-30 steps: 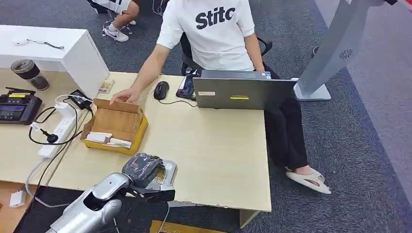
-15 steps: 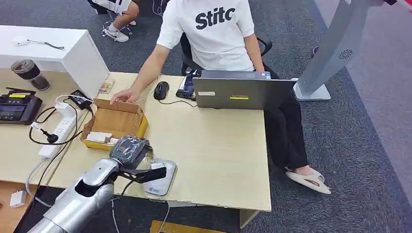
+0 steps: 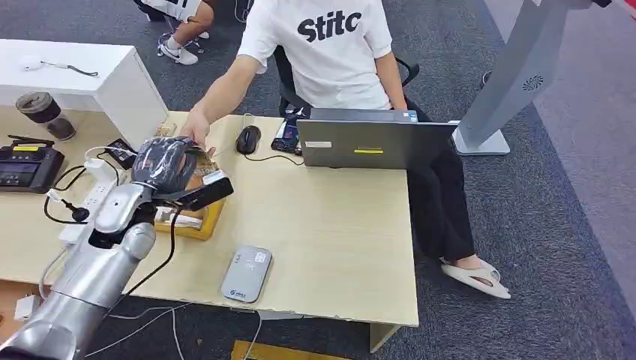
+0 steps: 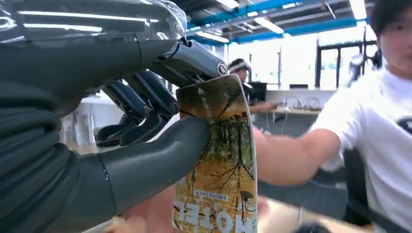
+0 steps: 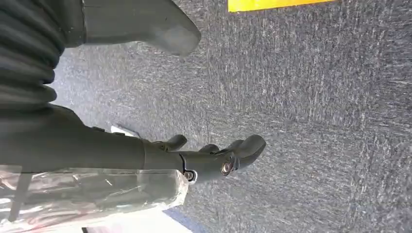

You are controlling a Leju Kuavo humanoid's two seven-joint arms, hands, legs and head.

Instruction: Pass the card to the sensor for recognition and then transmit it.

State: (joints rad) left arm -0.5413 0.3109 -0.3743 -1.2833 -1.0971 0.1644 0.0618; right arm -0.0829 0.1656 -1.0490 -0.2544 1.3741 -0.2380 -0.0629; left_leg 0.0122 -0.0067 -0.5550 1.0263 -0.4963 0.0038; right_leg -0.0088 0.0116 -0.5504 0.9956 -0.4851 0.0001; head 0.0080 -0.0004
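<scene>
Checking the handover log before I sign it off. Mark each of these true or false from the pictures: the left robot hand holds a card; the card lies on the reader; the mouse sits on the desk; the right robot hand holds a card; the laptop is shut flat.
1. The left robot hand holds a card. True.
2. The card lies on the reader. False: it is pinched in the left robot hand, raised over the box toward a person's hand; the reader is bare.
3. The mouse sits on the desk. True.
4. The right robot hand holds a card. False: it hangs above the carpet with nothing in it.
5. The laptop is shut flat. False: its lid stands open.
</scene>
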